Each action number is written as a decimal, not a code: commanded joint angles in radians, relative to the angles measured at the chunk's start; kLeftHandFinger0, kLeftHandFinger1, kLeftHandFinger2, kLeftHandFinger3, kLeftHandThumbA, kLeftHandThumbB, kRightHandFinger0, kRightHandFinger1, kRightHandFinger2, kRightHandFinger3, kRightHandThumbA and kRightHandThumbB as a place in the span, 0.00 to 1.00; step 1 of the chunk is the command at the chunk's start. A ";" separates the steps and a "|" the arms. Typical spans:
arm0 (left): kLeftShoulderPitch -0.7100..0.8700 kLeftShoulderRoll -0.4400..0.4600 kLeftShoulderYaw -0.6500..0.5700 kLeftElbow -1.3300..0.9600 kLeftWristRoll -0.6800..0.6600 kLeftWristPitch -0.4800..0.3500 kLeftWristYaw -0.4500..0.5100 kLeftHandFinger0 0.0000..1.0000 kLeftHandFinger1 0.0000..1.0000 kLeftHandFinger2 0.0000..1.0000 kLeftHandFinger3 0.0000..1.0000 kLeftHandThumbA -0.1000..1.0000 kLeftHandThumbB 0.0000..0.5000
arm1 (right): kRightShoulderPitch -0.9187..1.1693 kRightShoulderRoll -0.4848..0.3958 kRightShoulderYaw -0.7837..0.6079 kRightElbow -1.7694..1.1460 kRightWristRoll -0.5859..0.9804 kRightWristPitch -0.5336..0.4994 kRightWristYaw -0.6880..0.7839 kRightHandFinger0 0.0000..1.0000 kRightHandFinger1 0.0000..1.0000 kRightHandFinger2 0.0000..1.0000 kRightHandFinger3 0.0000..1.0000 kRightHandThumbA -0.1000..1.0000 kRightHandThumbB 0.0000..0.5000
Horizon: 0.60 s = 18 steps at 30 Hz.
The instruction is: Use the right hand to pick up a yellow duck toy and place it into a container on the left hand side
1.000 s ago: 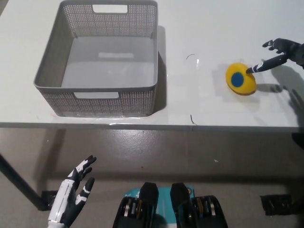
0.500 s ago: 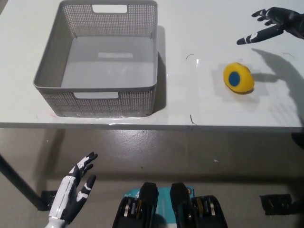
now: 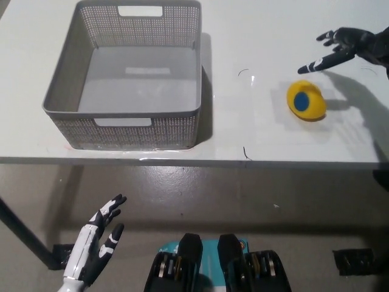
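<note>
Duck toy's setting, table (image 3: 273,140): broad white tabletop, smooth and slightly glossy, its near edge running straight across the picture; a few thin dark marks show on it between the container and the toy.
Floor (image 3: 243,201): grey-brown and dull, seen below the table's near edge.
Container (image 3: 124,125): grey rectangular basket of finely perforated plastic with rounded corners, a slot handle cut into the near wall and another in the far wall; it stands on the left part of the table, near the front edge, and its smooth inner bottom is bare.
Right hand (image 3: 343,47): black, glossy, coming in from the far right edge above the table; fingers spread apart and holding nothing, one long finger with pale markings pointing left. It hangs beyond and to the right of the toy, not touching it, and throws a soft shadow on the table to the right.
Left hand (image 3: 97,240): white with black patches, low at the near left, in front of the table's near edge, fingers apart and holding nothing.
Yellow duck toy (image 3: 306,100): rounded, egg-like yellow shape with a blue round patch facing up; it lies on the right part of the table, well apart from the container.
</note>
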 commanded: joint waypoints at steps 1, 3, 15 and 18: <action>-0.007 0.011 -0.010 -0.010 0.004 -0.043 -0.004 1.00 1.00 1.00 1.00 0.85 0.48 | -0.038 -0.014 0.016 0.025 -0.003 -0.056 -0.034 1.00 1.00 1.00 1.00 1.00 0.85; -0.002 0.010 -0.012 -0.011 0.010 -0.043 -0.003 1.00 1.00 1.00 1.00 0.85 0.48 | -0.028 -0.012 0.026 0.037 -0.009 -0.057 -0.039 1.00 1.00 1.00 1.00 1.00 0.85; -0.015 0.008 -0.030 0.003 0.006 -0.043 -0.003 1.00 1.00 1.00 1.00 0.84 0.51 | 0.023 -0.023 0.006 0.067 0.020 -0.089 -0.052 1.00 1.00 1.00 1.00 1.00 0.81; -0.020 0.009 -0.032 0.008 0.008 -0.043 -0.002 1.00 1.00 1.00 1.00 0.84 0.52 | 0.029 -0.023 0.008 0.073 0.017 -0.104 -0.056 1.00 1.00 1.00 1.00 1.00 0.84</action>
